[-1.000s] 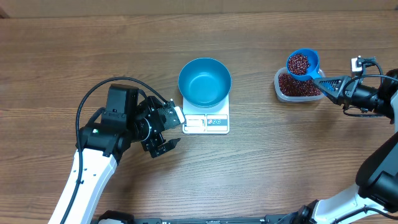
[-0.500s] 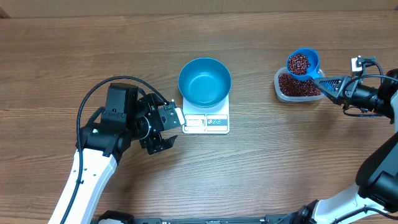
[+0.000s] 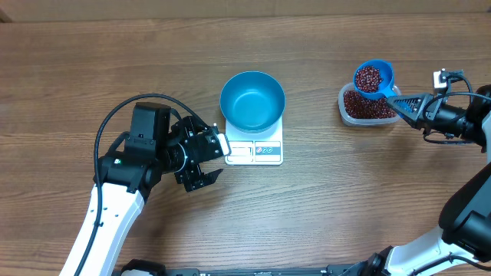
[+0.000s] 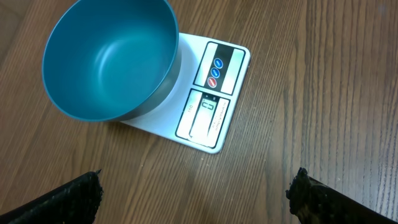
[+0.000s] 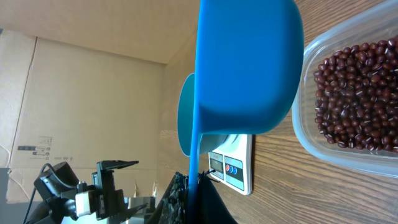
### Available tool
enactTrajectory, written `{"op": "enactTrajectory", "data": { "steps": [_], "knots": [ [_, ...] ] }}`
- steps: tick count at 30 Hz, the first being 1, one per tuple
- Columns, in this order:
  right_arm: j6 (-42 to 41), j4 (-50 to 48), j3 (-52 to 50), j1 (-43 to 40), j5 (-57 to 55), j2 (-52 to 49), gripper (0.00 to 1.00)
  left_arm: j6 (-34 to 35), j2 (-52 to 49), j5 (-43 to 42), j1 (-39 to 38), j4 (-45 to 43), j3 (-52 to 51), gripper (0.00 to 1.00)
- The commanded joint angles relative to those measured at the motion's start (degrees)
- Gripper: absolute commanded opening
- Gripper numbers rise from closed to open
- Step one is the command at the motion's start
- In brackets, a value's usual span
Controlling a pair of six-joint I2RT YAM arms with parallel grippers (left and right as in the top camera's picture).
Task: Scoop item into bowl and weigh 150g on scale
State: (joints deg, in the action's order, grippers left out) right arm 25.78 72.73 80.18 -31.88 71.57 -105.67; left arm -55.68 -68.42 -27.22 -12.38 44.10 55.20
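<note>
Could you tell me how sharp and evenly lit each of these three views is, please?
Overhead: evenly lit, sharp, little shadow. Left wrist: bowl and scale crisp, no glare. Right wrist: scoop looms large, beans sharp.

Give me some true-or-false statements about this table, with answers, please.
1. The round bright blue bowl sits on the small white square scale. True.
2. That bowl contains beans. False: it is empty.
3. The right pincer holds a small blue handled scoop loaded with dark red-brown beans. True.
4. The left pincer grips the scale. False: it is open, holding nothing, beside the scale.
5. The clear rectangular plastic tub is empty. False: it holds beans.
</note>
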Motion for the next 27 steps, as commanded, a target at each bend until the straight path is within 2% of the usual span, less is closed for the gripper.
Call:
{"op": "enactTrajectory", "data": {
  "steps": [1, 21, 24, 27],
  "knots": [
    [1.36, -0.15, -0.35, 0.04, 1.53, -0.22, 0.04, 0.63, -0.48, -1.36, -0.39, 0.04, -0.42, 1.0],
    [0.76, -0.83, -0.17, 0.02, -0.11, -0.22, 0.04, 0.59, -0.48, -0.44, -0.39, 0.02, -0.42, 1.0],
    [-4.68, -3.17, -0.17, 0.04, -2.99, -0.22, 0.04, 0.59, -0.48, -0.44, -0.39, 0.02, -0.42, 1.0],
    [-6.36, -3.58, 0.39, 0.04, -3.34, -0.22, 0.04, 0.59, -0.48, -0.44, -0.39, 0.02, -0.42, 0.99]
  ]
}}
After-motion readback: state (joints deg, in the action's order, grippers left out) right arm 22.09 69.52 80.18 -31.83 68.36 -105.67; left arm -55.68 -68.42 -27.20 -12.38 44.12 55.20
